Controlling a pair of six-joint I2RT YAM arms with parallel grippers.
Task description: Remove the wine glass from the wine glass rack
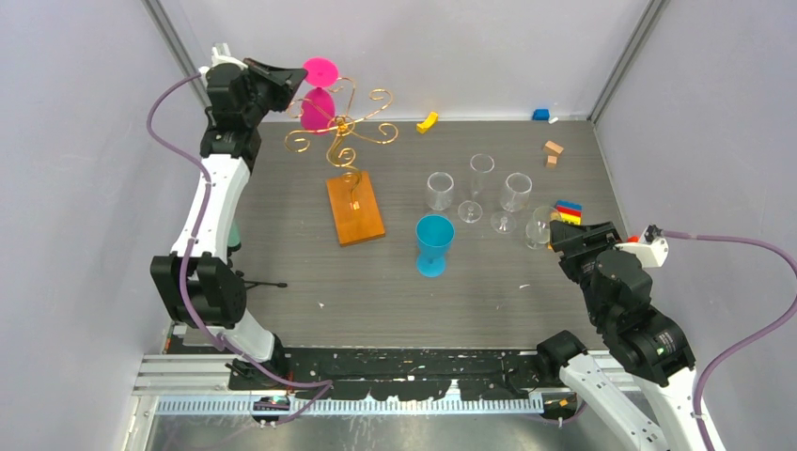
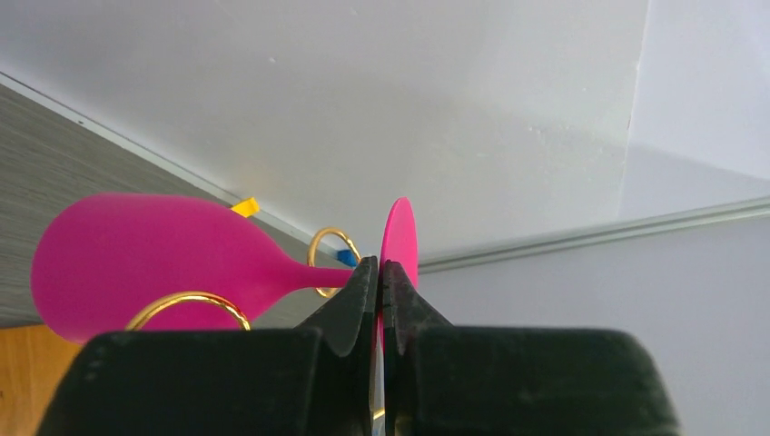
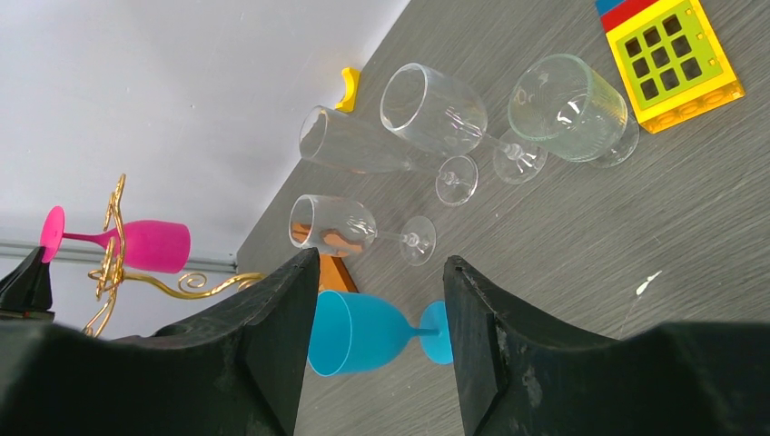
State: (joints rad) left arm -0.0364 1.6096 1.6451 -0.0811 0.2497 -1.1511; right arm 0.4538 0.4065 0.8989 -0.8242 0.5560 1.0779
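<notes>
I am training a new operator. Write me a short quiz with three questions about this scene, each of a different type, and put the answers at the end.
1. Choose one: the wine glass hanging on the wine glass rack is A) blue, B) pink, C) clear.
2. True or false: the right claw is shut.
3. Fill in the number: ___ clear glasses stand on the table.

Key
1. B
2. False; its jaws stand apart with nothing between them.
3. Four
</notes>
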